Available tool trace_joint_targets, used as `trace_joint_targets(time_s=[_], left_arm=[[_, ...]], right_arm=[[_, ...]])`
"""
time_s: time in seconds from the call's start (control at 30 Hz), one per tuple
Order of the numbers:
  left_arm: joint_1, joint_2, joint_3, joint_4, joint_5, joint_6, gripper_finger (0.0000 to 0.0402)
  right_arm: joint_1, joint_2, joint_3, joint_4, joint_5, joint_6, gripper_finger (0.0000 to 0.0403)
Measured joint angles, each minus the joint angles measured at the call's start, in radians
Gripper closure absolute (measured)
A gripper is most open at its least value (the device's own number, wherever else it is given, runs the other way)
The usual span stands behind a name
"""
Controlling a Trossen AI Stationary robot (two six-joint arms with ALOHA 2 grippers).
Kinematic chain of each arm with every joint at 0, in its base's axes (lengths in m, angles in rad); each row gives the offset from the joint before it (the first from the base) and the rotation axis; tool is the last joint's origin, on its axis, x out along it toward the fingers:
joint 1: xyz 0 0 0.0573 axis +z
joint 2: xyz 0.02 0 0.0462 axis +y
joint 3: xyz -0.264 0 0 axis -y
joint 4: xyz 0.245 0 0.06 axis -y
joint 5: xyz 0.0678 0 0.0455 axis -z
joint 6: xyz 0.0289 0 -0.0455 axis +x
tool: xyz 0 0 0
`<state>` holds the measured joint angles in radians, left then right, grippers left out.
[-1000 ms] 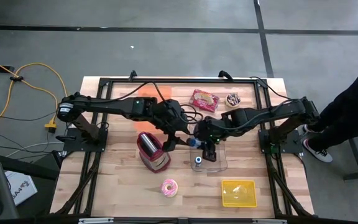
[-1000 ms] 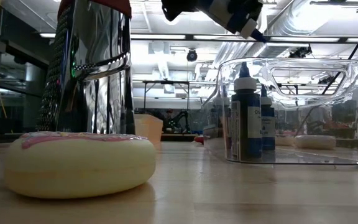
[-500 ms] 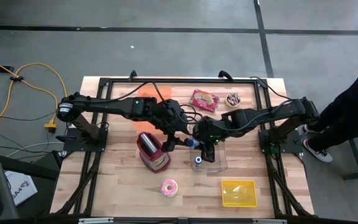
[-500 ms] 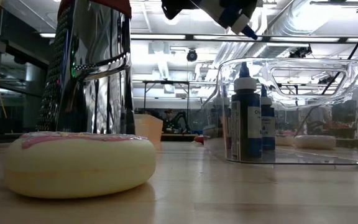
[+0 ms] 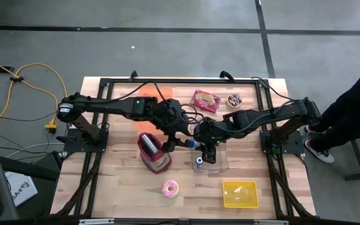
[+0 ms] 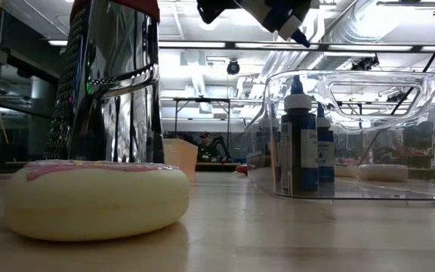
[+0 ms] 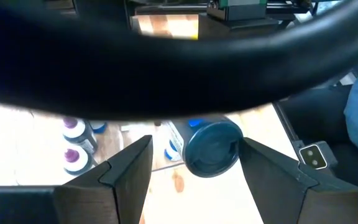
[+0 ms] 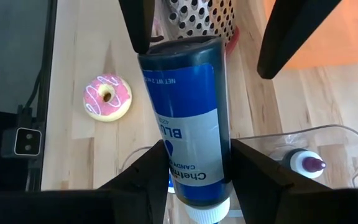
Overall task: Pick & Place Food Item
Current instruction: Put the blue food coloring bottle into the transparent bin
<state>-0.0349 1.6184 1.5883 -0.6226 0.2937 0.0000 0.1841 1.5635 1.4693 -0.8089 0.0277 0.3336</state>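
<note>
Bench of pale wooden planks carries everything, with a black frame along its edges. Both dark arms reach in from the side edges and meet near its middle. A silver metal box grater with a red top stands near the middle, toward the left arm's side. Beside it, toward the right arm's side, sits a clear plastic bin holding at least one small dark-blue bottle with a white cap. A shallow yellow tray lies near the front edge, right of centre. A red packet of food lies close to the far edge, with a chocolate-frosted doughnut just beside it. A pink-frosted doughnut, the food item, rests near the front edge, in front of the grater, apart from both grippers.

The right gripper is clenched on a blue squeeze bottle with a white cap, held above the clear bin with its cap tilted down. The left gripper is spread wide beside that bottle's base, its fingers either side without visibly touching.
</note>
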Motion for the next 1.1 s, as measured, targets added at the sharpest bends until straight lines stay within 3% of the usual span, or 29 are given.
trace_joint_targets(time_s=[0.6, 1.1], left_arm=[[-0.006, -0.012, 0.000, 0.020, 0.028, 0.021, 0.0167], [-0.018, -0.012, 0.000, -0.015, -0.079, 0.006, 0.0167]], right_arm=[[-0.002, 0.000, 0.001, 0.020, 0.001, 0.004, 0.0260], [-0.002, 0.000, 0.001, 0.056, 0.001, 0.002, 0.0260]])
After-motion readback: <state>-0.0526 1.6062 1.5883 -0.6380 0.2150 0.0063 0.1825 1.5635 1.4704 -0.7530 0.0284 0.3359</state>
